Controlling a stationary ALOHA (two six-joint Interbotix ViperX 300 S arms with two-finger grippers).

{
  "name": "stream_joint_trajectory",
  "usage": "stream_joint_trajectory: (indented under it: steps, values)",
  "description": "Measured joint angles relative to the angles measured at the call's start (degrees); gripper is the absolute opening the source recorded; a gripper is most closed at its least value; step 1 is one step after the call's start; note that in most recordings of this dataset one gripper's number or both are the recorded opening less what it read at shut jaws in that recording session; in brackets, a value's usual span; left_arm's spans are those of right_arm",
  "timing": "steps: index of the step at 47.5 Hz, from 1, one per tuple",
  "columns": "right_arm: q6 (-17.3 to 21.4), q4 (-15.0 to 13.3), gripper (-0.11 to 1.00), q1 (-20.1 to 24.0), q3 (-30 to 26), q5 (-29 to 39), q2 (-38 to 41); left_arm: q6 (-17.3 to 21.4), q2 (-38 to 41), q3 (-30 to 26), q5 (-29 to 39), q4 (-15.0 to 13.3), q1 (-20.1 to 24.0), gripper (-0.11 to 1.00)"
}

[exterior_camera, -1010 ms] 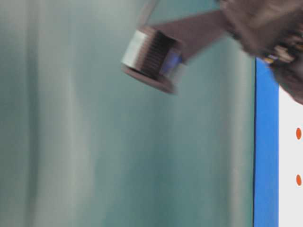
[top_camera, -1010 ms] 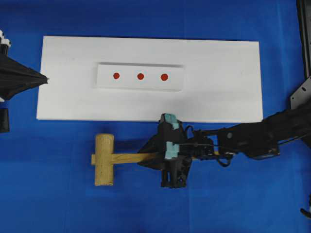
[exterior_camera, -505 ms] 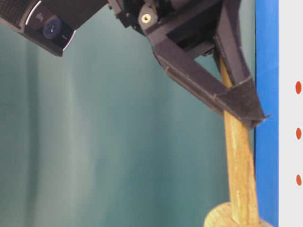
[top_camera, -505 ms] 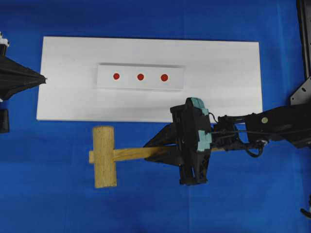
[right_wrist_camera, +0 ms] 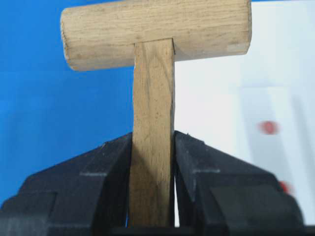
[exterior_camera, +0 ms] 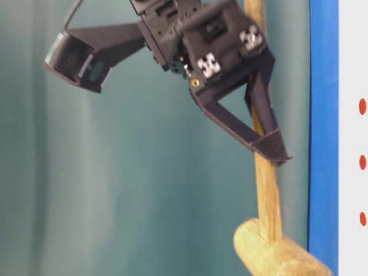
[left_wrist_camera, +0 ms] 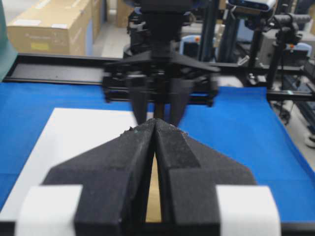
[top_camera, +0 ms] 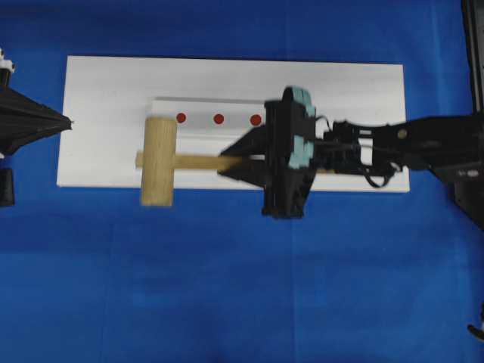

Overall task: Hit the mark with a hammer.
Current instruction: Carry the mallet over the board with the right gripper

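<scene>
Our right hand (top_camera: 240, 162) grips the slim handle of the light-tan wooden mallet (top_camera: 158, 160), raised over the white board (top_camera: 98, 91). Its long axis runs leftward from the hand, with the head just beside the leftmost red dot (top_camera: 181, 117). Our left hand (left_wrist_camera: 155, 129) sits closed, empty.

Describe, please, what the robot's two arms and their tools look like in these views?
Both are matte black. The right tool has wedge-shaped fingers, teal blocks on its body, loose black cables along the arm, and square black-and-white markers. The left tool has foam-textured black fingers with white tape bands.
</scene>
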Motion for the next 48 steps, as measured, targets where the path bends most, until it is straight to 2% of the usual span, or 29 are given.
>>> stream_joint_trajectory:
  steps: [7,13,17,22,31,33,42,48]
  values:
    - [-3.25,0.00,0.09,-2.90,0.00,0.26,0.00,-0.62,0.09,0.00,0.00,0.00,0.00,0.00]
    - [-5.54,0.00,0.09,-3.16,-0.09,0.26,-0.35,-1.41,0.00,0.00,0.00,0.00,0.00,0.00]
    - [-7.73,-0.88,0.09,-3.16,-0.09,0.26,-0.79,-1.58,0.00,0.00,0.00,0.00,0.00,0.00]
    - [-12.30,-2.72,0.09,-3.34,-0.35,0.09,-1.41,-1.67,0.00,0.00,0.00,0.00,0.00,0.00]
    - [-24.43,-5.89,0.09,-4.48,-2.11,-0.79,-1.93,-2.02,0.00,0.00,0.00,-0.09,0.00,0.00]
    - [-28.39,-6.33,0.09,-4.83,-2.55,-1.49,-1.85,-2.11,0.00,0.00,0.00,-0.09,0.00,0.00]
    - [-44.03,-6.59,0.09,-5.71,-3.16,-7.12,-1.93,-2.55,0.00,0.00,0.00,-0.18,0.00,0.00]
    - [-51.06,-6.68,0.09,-5.80,-3.16,-9.14,-1.93,-3.43,0.00,0.00,0.00,-0.09,0.00,0.00]
